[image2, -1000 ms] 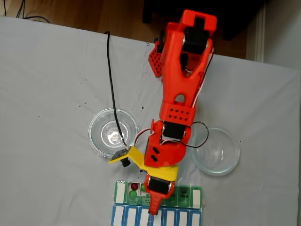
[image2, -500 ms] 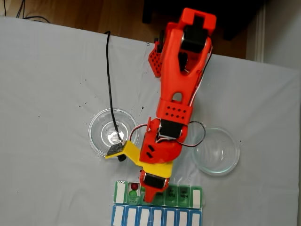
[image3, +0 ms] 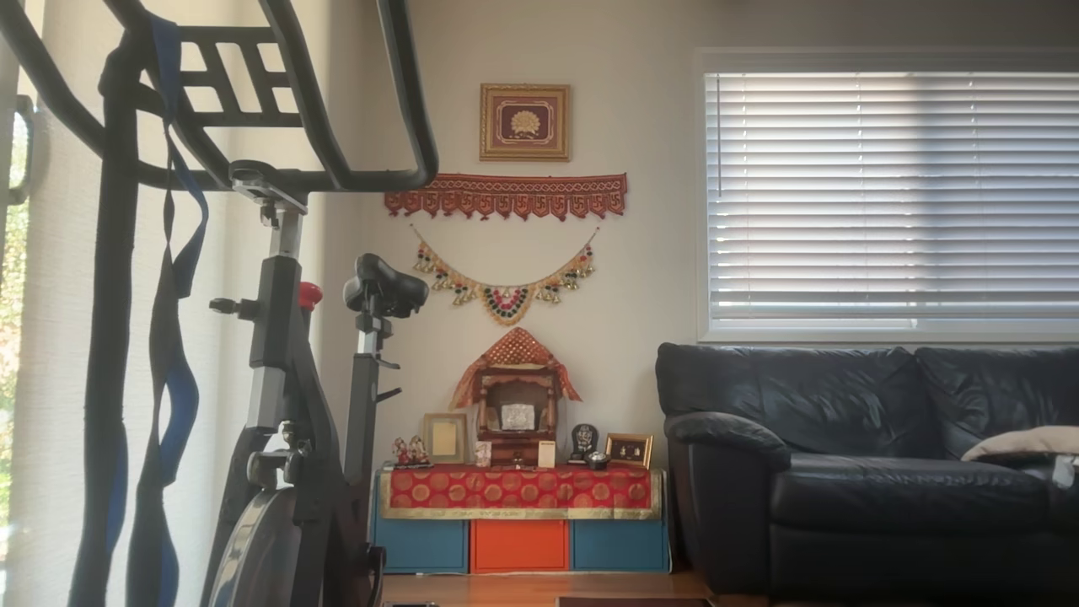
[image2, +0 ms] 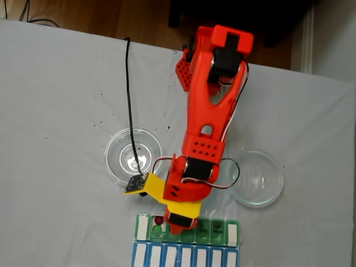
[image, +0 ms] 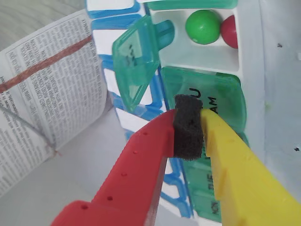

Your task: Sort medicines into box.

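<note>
Jaws pressed together on nothing but their foam pad, gripper (image: 190,134) low-centre over a shut lid — open compartment (image: 200,47) with green ball (image: 203,27) straight above, upper frame.

Counter (image2: 61,100) covered in pale grey cloth, flecked with tiny black specks. Two clear glass dishes in the fixed view: one (image2: 118,162) left of the arm, another (image2: 261,181) to its right, well apart. At the near edge, green-lidded box (image2: 222,229), touching a blue-framed organiser (image2: 150,257) just nearer. In the box's open compartment at left, a red ball (image2: 159,220) and a green ball (image2: 157,228). Black cable (image2: 129,83) trailing from the far edge across the cloth to the left dish. Red arm base (image2: 183,69) at the far side.
</note>
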